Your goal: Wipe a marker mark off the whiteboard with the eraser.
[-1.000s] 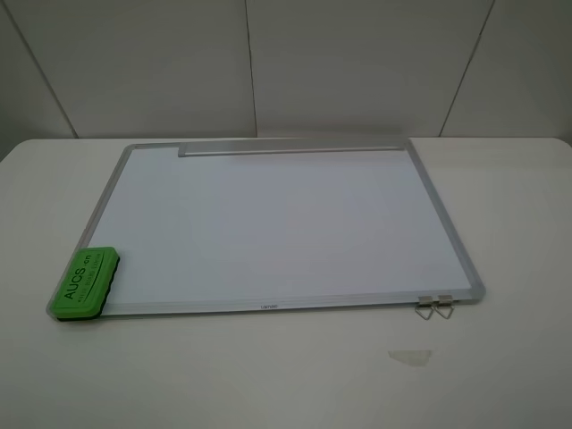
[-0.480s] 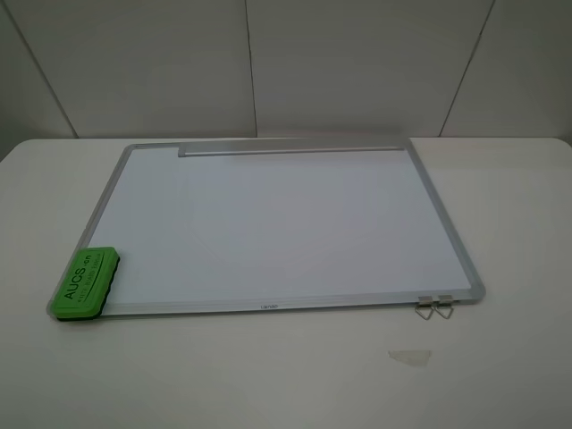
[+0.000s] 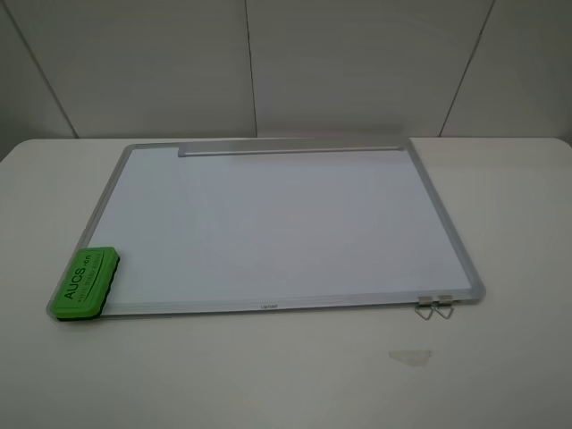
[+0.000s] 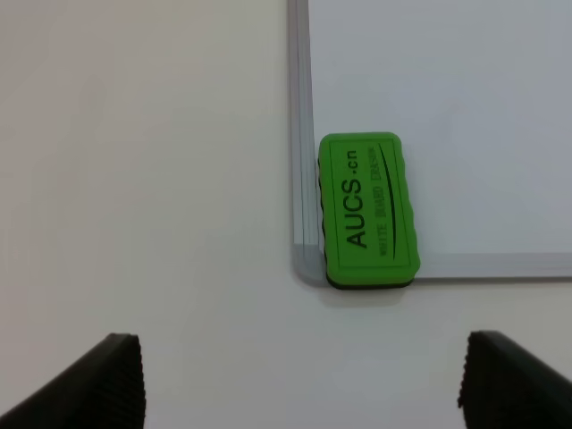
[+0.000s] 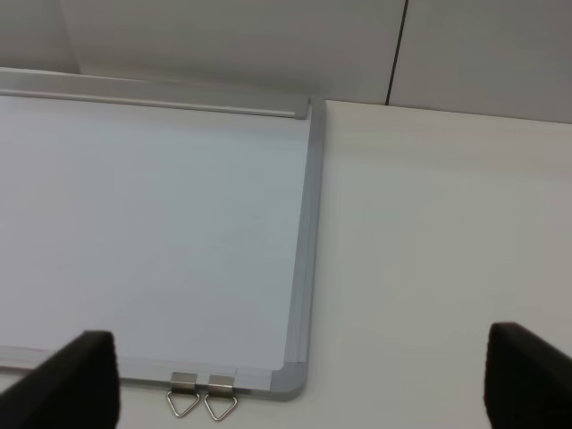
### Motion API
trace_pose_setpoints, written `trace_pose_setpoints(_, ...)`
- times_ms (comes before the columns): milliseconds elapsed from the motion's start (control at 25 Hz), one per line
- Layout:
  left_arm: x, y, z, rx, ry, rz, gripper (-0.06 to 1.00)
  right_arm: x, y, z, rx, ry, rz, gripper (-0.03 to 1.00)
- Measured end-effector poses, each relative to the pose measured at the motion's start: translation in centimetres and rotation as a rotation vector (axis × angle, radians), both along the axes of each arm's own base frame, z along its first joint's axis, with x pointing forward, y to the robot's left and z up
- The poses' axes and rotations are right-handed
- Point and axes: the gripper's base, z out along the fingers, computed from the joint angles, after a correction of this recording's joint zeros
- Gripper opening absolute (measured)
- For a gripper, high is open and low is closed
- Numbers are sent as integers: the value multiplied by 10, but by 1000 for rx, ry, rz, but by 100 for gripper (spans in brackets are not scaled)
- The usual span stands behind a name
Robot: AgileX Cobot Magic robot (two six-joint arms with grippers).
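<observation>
The whiteboard (image 3: 268, 223) lies flat on the white table, its grey tray strip (image 3: 290, 147) along the far edge. No marker mark shows anywhere on its white surface in any view. The green eraser (image 3: 83, 283) with "AUCS" lettering rests on the board's near left corner, overlapping the frame. In the left wrist view the eraser (image 4: 368, 210) lies ahead of my left gripper (image 4: 304, 393), which is open and empty. My right gripper (image 5: 295, 393) is open and empty too, above the table before the board's near right corner (image 5: 290, 380). Neither arm appears in the exterior high view.
Two metal clips (image 3: 434, 306) hang off the board's near right edge and also show in the right wrist view as clips (image 5: 202, 396). A small pale scrap (image 3: 409, 356) lies on the table in front of them. A panelled wall stands behind the table.
</observation>
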Motion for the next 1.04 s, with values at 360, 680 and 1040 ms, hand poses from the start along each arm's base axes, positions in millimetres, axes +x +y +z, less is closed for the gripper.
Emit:
trace_pose_setpoints(360,-26,1,1,-10,-179,-2,73,0,0,0,0,0,0,82)
trace_pose_setpoints(680,-28,0,0,-11,-193,-6,73,0,0,0,0,0,0,82)
trace_pose_setpoints(1040,-28,0,0,-11,-193,-6,73,0,0,0,0,0,0,82)
